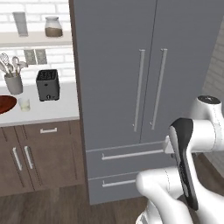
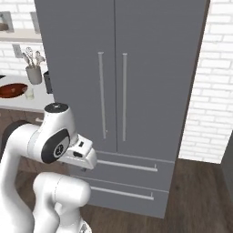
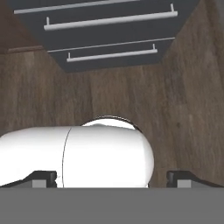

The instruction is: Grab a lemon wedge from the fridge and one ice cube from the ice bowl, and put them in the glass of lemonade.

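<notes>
Two dark fingertips (image 3: 43, 178) of the gripper (image 3: 111, 179) stand wide apart, holding nothing, above the wooden floor (image 3: 188, 100) in front of the fridge (image 1: 131, 65). Both fridge doors are closed, and its two drawers (image 3: 109, 19) are closed too. Left of the fridge, on the white counter (image 1: 48, 111), the ice bowl (image 1: 5, 105) lies just beside the glass of lemonade (image 1: 24, 104), with the toaster (image 1: 47, 84) nearer the fridge.

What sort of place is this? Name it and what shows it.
A kitchen, apparently a home one: a tall grey fridge with its doors shut, a toaster and a utensil cup on the counter.
</notes>
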Available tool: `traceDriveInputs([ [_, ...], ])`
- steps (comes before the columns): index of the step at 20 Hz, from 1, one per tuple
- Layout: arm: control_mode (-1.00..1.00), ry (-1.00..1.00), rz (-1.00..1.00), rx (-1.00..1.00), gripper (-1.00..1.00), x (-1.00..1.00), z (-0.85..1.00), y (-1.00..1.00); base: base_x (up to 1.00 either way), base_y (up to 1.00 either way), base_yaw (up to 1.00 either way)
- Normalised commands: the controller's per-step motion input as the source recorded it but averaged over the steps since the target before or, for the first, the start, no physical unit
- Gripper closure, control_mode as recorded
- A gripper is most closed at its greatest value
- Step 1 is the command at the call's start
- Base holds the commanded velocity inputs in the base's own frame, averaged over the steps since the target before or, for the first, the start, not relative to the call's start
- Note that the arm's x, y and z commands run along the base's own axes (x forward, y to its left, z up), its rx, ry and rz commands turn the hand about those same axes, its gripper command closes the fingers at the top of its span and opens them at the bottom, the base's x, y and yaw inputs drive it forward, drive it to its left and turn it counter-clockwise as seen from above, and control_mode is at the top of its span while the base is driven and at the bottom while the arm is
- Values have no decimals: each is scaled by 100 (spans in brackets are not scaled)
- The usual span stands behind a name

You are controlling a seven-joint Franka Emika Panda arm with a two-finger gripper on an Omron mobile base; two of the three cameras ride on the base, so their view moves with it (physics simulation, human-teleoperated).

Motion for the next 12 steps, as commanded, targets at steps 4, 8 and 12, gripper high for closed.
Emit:
traceDriveInputs([
  [4,-100,-44,11,23,-100,7,51,-30,0,0,0],
  [8,-100,-55,6,2,-100,-1,100,-3,0,0,0],
  [12,-100,-27,-1,-24,-100,11,100,38,0,0,0],
])
